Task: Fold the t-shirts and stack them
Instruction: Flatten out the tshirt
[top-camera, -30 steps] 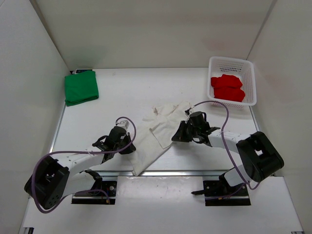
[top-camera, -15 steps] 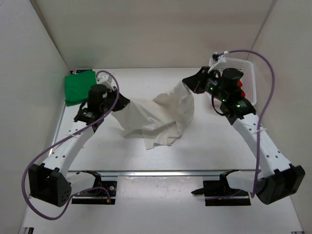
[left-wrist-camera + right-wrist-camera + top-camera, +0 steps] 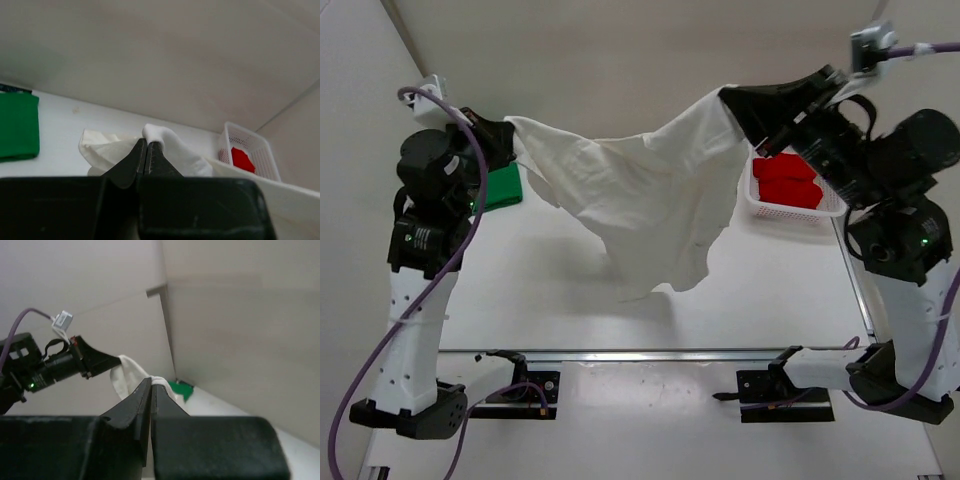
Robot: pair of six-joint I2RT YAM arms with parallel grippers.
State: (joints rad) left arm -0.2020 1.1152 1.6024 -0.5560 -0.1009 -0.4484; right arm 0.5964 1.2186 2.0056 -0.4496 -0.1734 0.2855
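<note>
Soft off-white shirt [image 3: 650, 200] hangs as a creased sheet, left jaws and right jaws each clamped on its top edge. Folded red shirt [image 3: 788, 182] lies in mesh basket [image 3: 800, 212].

three t-shirts: one off-white t-shirt [image 3: 640, 200], one green t-shirt [image 3: 504, 188], one red t-shirt [image 3: 786, 182], and one white mesh basket [image 3: 802, 212]

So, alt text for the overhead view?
The left gripper and right gripper hold an off-white t-shirt stretched in mid-air between them. A green t-shirt lies far left; a red t-shirt sits in a white basket far right.
</note>
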